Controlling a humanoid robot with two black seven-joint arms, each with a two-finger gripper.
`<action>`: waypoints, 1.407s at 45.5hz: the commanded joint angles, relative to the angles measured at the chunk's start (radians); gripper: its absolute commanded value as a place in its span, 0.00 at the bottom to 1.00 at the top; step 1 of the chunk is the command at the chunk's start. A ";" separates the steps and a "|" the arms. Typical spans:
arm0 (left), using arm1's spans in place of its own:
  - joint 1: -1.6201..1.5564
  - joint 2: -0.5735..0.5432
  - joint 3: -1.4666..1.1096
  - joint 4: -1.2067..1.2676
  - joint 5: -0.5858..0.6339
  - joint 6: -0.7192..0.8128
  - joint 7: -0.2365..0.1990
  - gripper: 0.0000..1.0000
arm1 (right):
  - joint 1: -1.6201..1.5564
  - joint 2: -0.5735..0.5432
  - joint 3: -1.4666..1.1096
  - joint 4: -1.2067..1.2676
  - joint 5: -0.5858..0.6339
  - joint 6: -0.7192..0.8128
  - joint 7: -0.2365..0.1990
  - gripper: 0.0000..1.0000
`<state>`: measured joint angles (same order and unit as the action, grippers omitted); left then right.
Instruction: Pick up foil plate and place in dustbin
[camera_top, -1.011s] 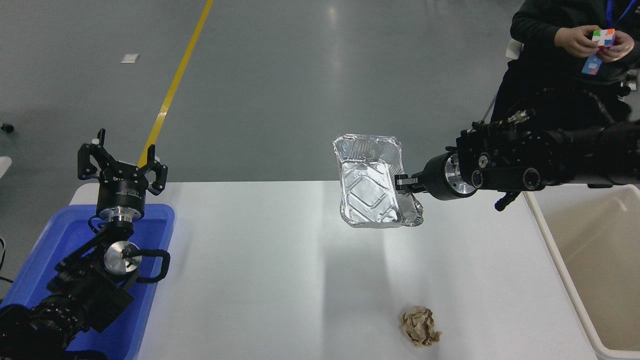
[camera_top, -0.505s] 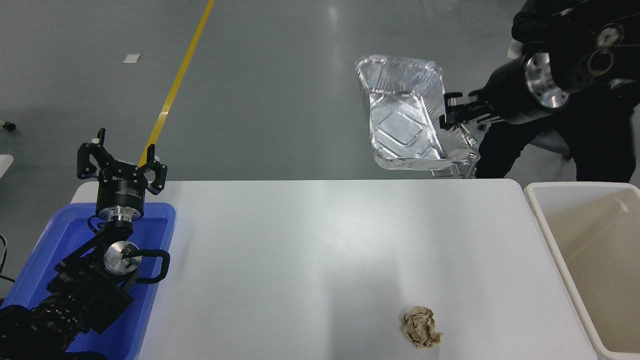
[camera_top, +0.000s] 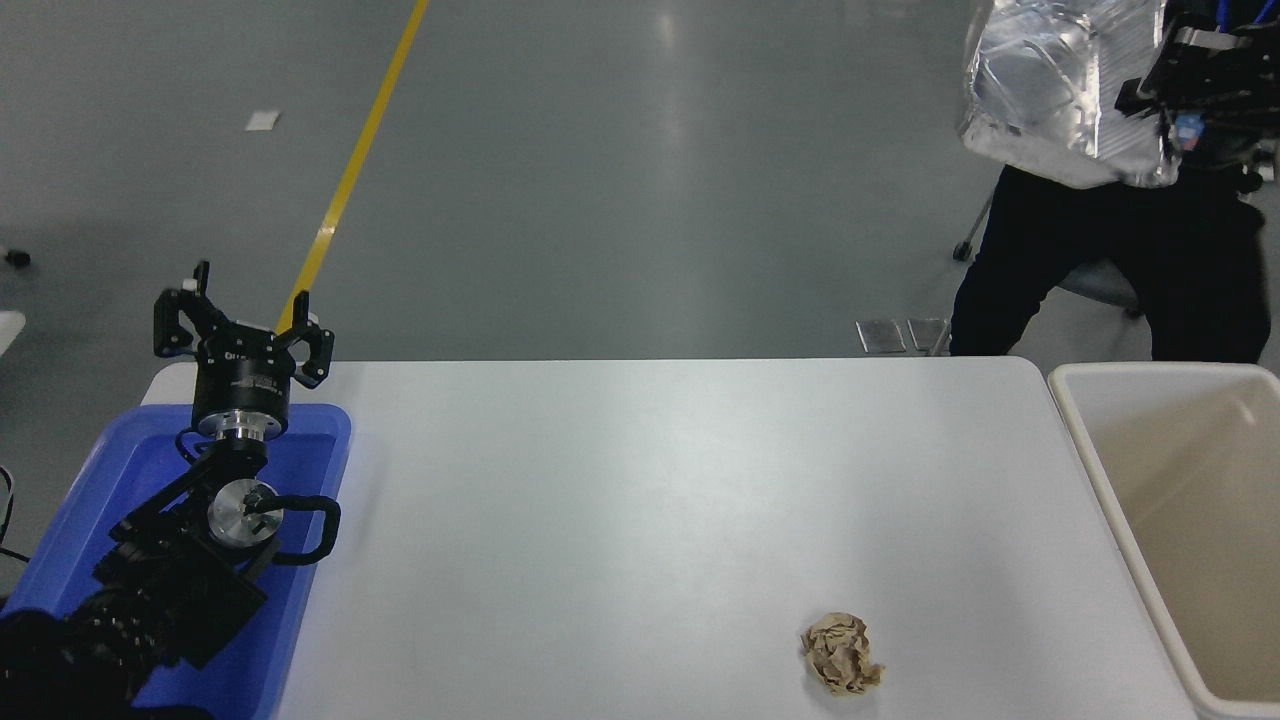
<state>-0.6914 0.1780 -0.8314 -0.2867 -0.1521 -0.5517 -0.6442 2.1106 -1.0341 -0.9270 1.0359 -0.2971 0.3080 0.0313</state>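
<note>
Two containers flank the white table (camera_top: 640, 500): at the right edge we see the cream dustbin (camera_top: 1085, 440), its tan inside showing nothing in the part in view, and at the left a blue tray (camera_top: 320, 440), over which the parked left arm stands with the left gripper (camera_top: 243, 325) pointing away from us, its fingers spread apart and holding nothing. A crumpled brown paper ball (camera_top: 842, 654) lies alone on the table near the front, toward the dustbin side. The foil plate (camera_top: 1060, 90) hangs high in the top right corner, well above the table and beyond its far edge, tilted on its side in front of a person in dark clothes (camera_top: 1100, 270) sitting there. The right gripper (camera_top: 1150, 95) reaches in from the right edge against the plate's right rim; it appears to be clamped on the foil, though blur and the dark background leave us unable to make out its fingers clearly.
</note>
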 joint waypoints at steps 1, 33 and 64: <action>0.000 0.000 0.000 0.000 0.000 0.001 0.000 0.99 | -0.383 -0.112 0.198 -0.261 0.182 -0.187 -0.001 0.00; 0.000 0.000 0.000 0.000 0.000 0.001 0.000 0.99 | -1.423 0.591 1.152 -1.188 0.408 -0.362 -0.067 0.00; 0.000 0.000 0.000 0.000 0.000 0.001 0.000 0.99 | -1.529 0.806 1.241 -1.177 0.406 -0.460 -0.062 0.00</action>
<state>-0.6913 0.1779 -0.8314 -0.2868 -0.1518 -0.5507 -0.6443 0.6093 -0.2664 0.2950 -0.1385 0.1081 -0.1333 -0.0315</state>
